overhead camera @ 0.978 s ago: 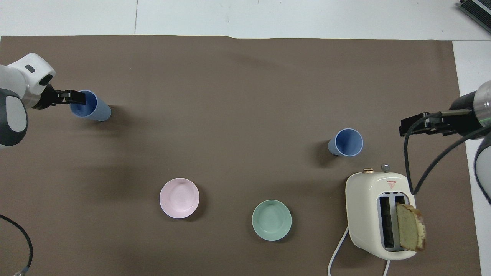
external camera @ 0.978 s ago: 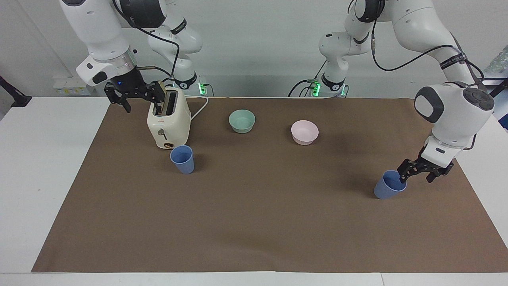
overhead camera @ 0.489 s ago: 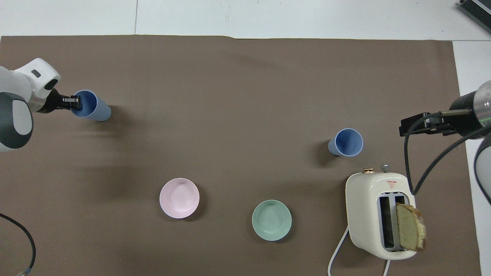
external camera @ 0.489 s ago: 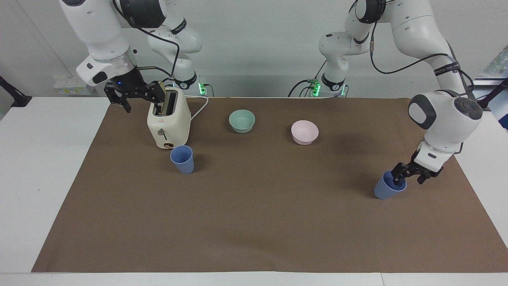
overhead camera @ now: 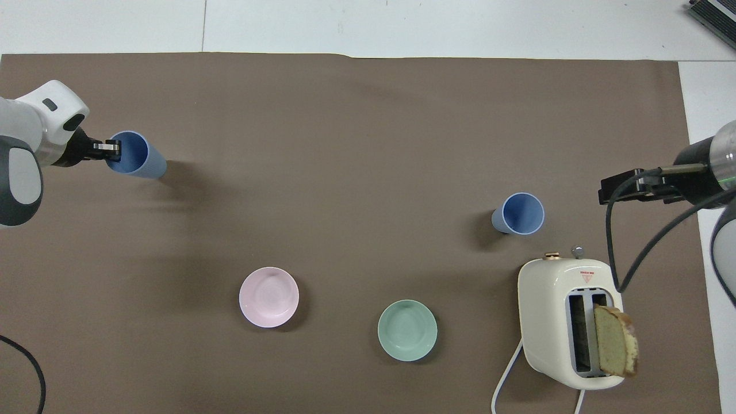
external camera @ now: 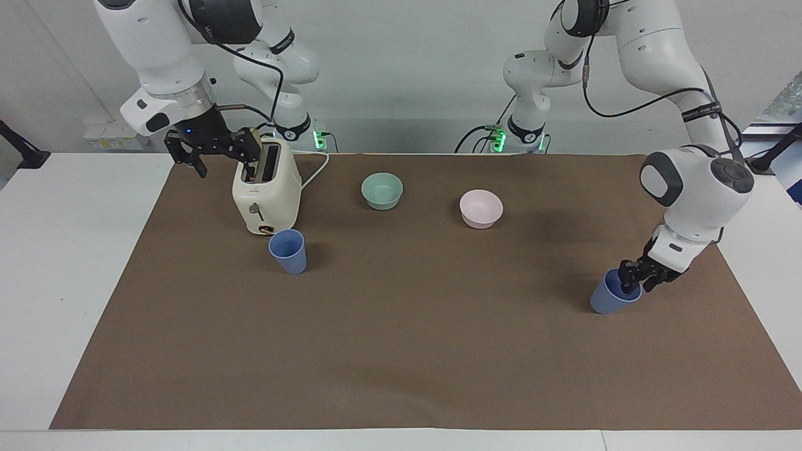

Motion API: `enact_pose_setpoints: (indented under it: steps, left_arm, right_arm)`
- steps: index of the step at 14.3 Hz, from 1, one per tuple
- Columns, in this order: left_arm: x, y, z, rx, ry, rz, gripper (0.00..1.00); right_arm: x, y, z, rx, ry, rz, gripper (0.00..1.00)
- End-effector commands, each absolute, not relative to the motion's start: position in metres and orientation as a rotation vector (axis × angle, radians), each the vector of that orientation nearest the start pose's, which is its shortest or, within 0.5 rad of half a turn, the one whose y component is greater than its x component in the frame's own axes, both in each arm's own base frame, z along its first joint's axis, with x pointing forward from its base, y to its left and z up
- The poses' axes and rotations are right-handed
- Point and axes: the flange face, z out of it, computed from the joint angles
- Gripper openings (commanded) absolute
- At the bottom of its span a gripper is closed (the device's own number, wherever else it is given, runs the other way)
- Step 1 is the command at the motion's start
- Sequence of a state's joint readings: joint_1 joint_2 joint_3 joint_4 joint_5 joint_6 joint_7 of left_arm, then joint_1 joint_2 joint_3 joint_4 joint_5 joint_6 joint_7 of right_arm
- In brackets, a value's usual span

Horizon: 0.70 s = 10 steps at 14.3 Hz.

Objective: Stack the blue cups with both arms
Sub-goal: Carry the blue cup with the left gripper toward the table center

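Two blue cups (external camera: 288, 250) (external camera: 613, 295), unstacked, well apart

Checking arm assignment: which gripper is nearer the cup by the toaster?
Right. The right gripper hangs near the toaster, beside that cup; the left gripper grips the other cup at its own end.

Two blue cups (external camera: 288, 251) (external camera: 609, 295), two bowls (external camera: 382, 190) (external camera: 480, 208), one toaster (external camera: 266, 191).
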<state>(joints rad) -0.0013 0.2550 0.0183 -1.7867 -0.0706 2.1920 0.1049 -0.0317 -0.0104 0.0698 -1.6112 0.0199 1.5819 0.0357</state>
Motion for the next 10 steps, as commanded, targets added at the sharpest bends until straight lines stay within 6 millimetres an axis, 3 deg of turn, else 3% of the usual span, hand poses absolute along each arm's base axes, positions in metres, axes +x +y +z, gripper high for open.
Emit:
enact_pose_setpoints:
  steps: [1, 6, 10]
  left_arm:
    - [0.623, -0.070, 0.448, -3.201, 0.062, -0.251, 0.00]
    - [0.590, -0.221, 0.435, -3.241, 0.076, -0.247, 0.00]
    - [0.545, -0.305, 0.397, -3.271, 0.043, -0.259, 0.00]
  right_arm:
    - [0.546, 0.023, 0.613, -3.112, -0.003, 0.006, 1.00]
    - [0.546, 0.023, 0.612, -3.112, -0.003, 0.009, 1.00]
    - [0.547, 0.015, 0.612, -3.119, 0.020, 0.008, 1.00]
